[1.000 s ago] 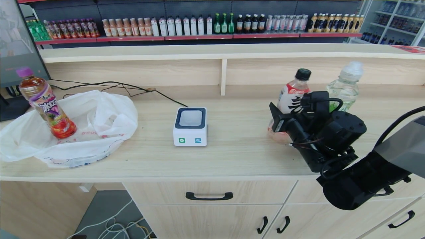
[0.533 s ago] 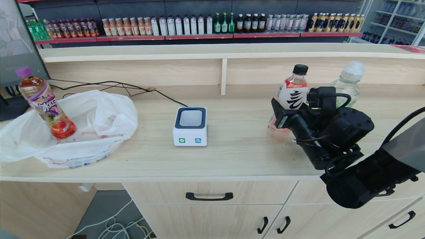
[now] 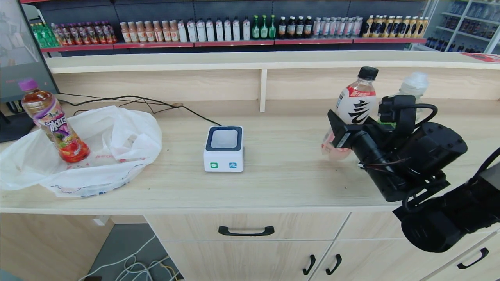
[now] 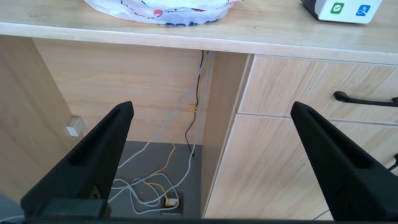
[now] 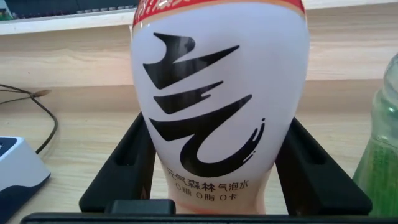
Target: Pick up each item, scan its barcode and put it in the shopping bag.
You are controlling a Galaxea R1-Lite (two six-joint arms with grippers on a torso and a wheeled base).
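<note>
Black-capped, white-labelled drink bottle (image 3: pixel 356 102): clamped upright mid-body by right gripper (image 5: pixel 219 168), 3 o'clock of barcode scanner (image 3: pixel 224 148), likely for scanning; left gripper (image 4: pixel 211 168) spread wide, idle.

We're in a shop, right at the checkout. Beyond the wooden counter (image 3: pixel 281 183), red-edged shelves (image 3: pixel 234 43) run wall to wall, packed with rows of drink bottles (image 3: pixel 218 30). On the counter sits a small white scanner (image 3: pixel 224 148), a plastic bag (image 3: pixel 117 136) lies at the left, and a screen (image 3: pixel 19 50) stands at the far-left edge.
</note>
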